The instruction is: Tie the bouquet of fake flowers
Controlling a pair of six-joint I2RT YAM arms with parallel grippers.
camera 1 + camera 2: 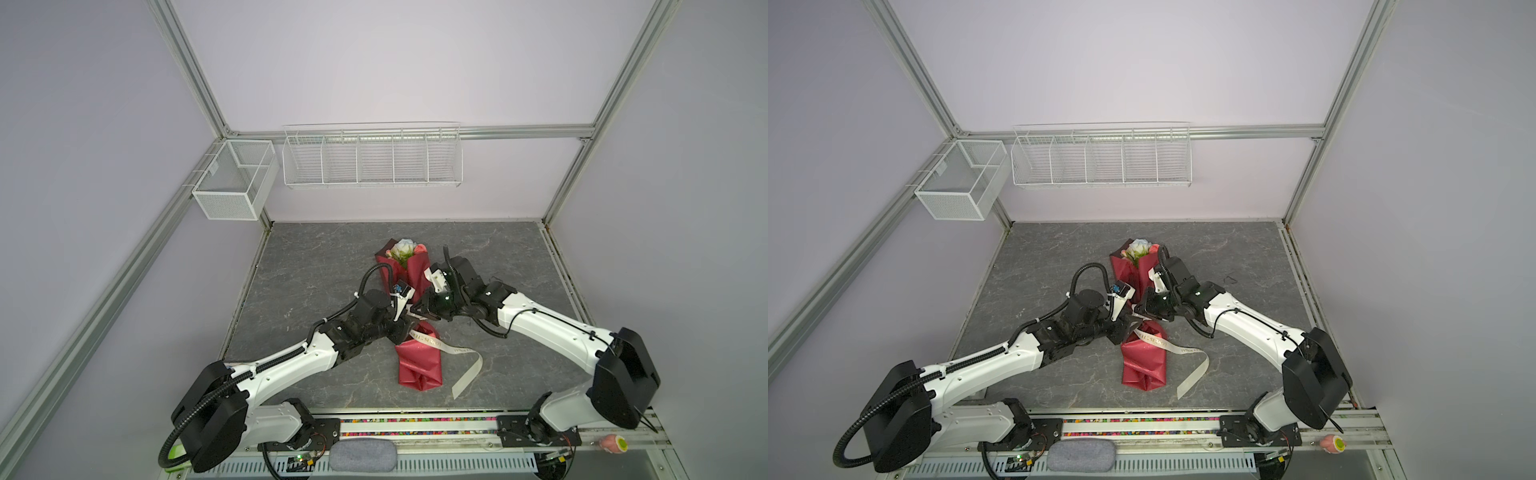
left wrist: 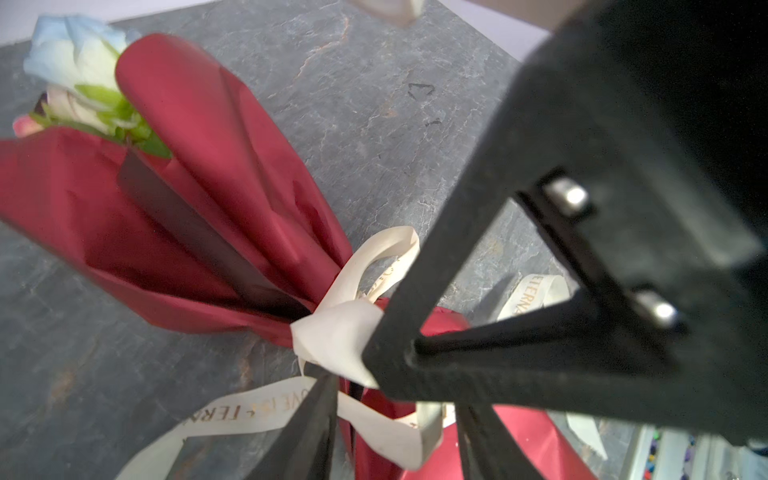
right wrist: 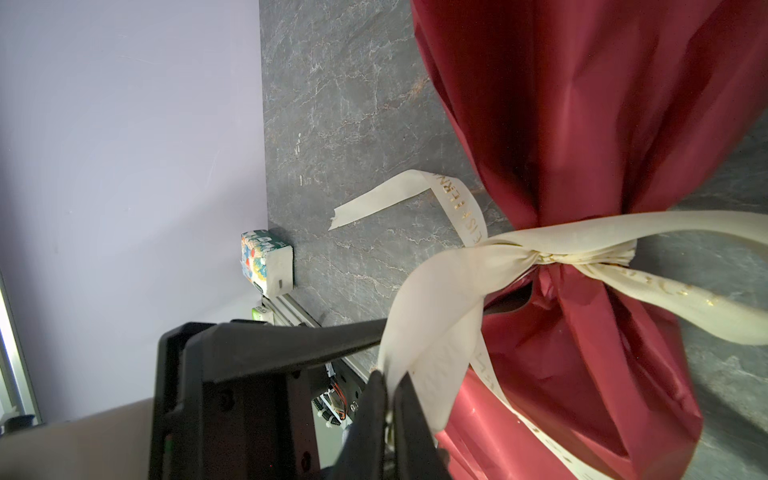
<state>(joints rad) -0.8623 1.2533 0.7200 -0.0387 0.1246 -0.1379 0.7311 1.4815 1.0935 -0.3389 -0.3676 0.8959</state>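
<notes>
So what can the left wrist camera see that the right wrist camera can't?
Only the left wrist camera sees the flowers peeking out of the open end of the wrap. Only the right wrist camera sees a small patterned box at the table's edge. Both see the red wrapping paper squeezed in the middle by the cream ribbon, lying on the gray table.
</notes>
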